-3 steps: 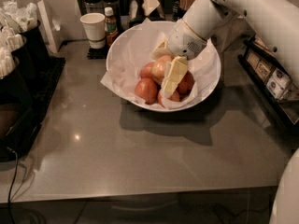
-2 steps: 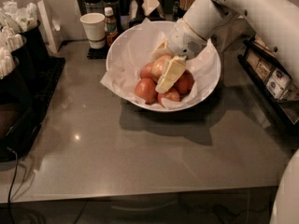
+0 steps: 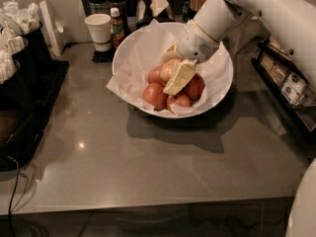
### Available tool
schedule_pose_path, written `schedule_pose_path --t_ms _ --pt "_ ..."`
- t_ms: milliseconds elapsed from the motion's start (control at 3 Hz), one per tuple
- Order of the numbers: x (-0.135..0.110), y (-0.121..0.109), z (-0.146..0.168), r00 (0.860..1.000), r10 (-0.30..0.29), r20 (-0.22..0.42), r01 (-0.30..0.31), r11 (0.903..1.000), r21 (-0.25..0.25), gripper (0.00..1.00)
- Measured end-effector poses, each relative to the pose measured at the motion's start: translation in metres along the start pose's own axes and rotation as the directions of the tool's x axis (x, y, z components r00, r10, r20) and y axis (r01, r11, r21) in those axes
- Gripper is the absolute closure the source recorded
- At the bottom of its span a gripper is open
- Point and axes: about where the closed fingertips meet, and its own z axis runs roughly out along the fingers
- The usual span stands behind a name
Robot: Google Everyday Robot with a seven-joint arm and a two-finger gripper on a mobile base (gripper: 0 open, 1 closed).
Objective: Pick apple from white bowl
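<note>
Grey worktop [image 3: 123, 167], glossy, in a dim counter corner; contents listed left to right. Far left: black holders [image 3: 19, 48] stocked with white packets. Next: paper cup [image 3: 98, 31], upright, with a small brown bottle [image 3: 116, 26] just beside it, both behind the left rim of the bowl. Centre: white bowl [image 3: 129, 48], wide, lined with crinkled paper, holding several red apples [image 3: 154, 95]. On top of these, toward the back, sits the apple [image 3: 164, 70], pale gold, inside the bowl and resting against the red ones. Claw [image 3: 172, 69]: down inside the bowl, astride the apple, with the rear finger [image 3: 171, 48] behind it and the front finger [image 3: 180, 77] lying flat across its near right side. Change noted: over the last second the front finger has drawn up and left toward the apple, while the wrist has kept its place and the apple has not risen. Reading: the claw is still closing on the apple, so the grasp is not yet made and the lift clear of the bowl remains. Arm [image 3: 212, 19]: white, entering from the upper right, wrist angled steeply down and leftward over the bowl's right side. Far right: dark rack [image 3: 281, 78] of small boxes, well apart from the bowl.
</note>
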Motion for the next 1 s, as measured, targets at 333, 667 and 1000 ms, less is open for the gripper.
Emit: schedule_pose_path --t_ms 333,667,1000 --pt "-0.001 0.000 -0.002 1.000 -0.001 0.001 0.001 1.0000 0.002 1.00" --pt "0.006 0.003 -0.020 0.999 0.013 0.045 -0.014 0.9995 0.030 1.00" --pt "0.008 0.008 -0.041 0.989 -0.005 0.146 -0.001 0.9991 0.043 1.00"
